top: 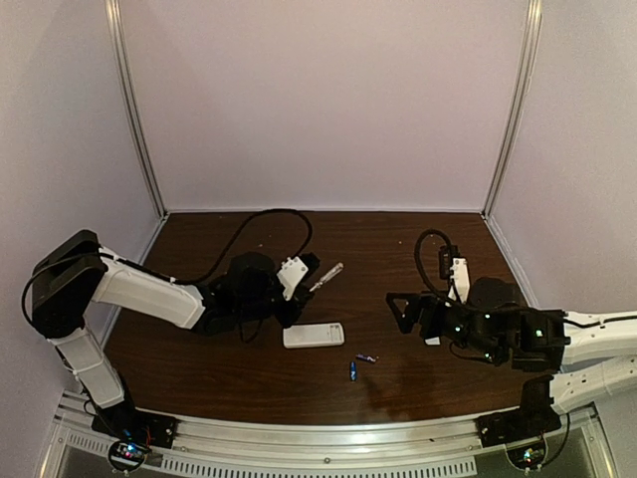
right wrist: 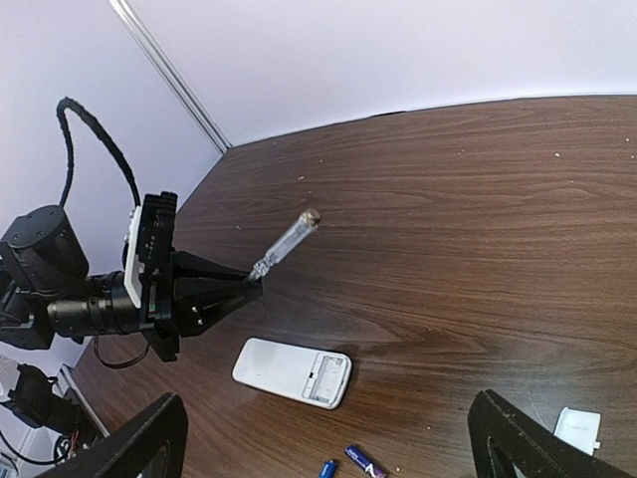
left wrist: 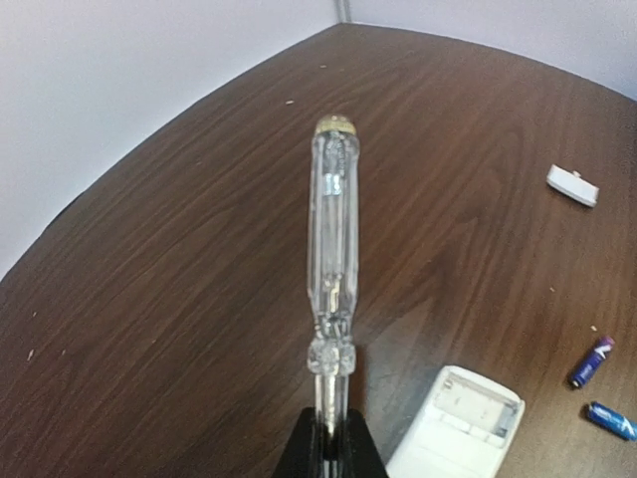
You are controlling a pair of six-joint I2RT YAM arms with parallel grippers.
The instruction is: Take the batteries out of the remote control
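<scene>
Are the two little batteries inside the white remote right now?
No, both batteries lie on the table beside the remote control, whose open compartment looks empty.

Remote control (top: pixel 314 336) lies on surface (top: pixel 398 259) approx mid-front, w/ batteries (top: pixel 367 358) near its R end, closer to the arms' bases, screwdriver (top: pixel 326 277) behind it, cover piece (top: pixel 434 341) farther R
</scene>
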